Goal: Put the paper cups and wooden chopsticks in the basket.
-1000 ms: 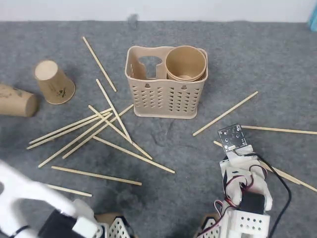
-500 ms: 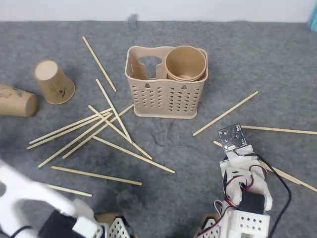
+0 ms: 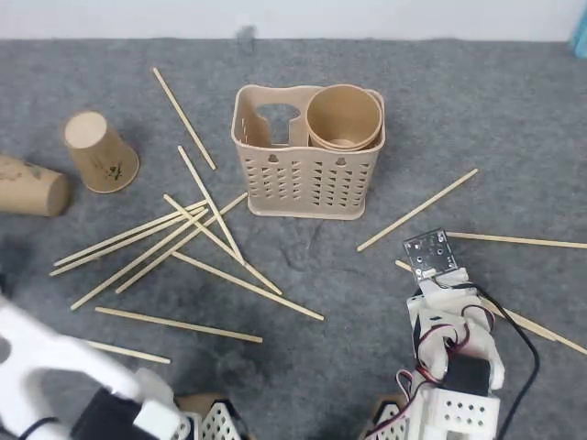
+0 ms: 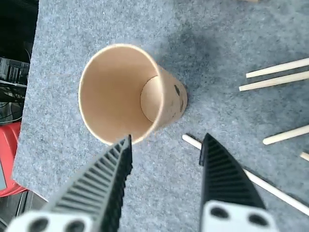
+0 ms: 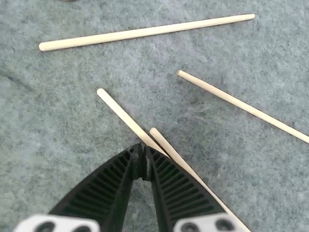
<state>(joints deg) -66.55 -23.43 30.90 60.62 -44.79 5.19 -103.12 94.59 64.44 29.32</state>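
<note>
Cup (image 4: 120, 92) lies before parted left end effector (image 4: 167, 140).

Our right arm (image 3: 454, 357) is white plastic, with black motors (image 3: 468, 374) and red wires (image 3: 456, 337). We have ribbed black fingers (image 4: 219, 169).

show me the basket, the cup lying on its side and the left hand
basket (image 3: 303, 179), high view, front slotted wall
cup lying on its side (image 4: 108, 92), left wrist view, inner wall
left hand (image 4: 168, 140), left wrist view, midway between fingertips

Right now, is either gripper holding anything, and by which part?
Nothing is held. The left gripper is open by a paper cup lying on its side; the right gripper is shut, empty, over chopsticks.
</note>
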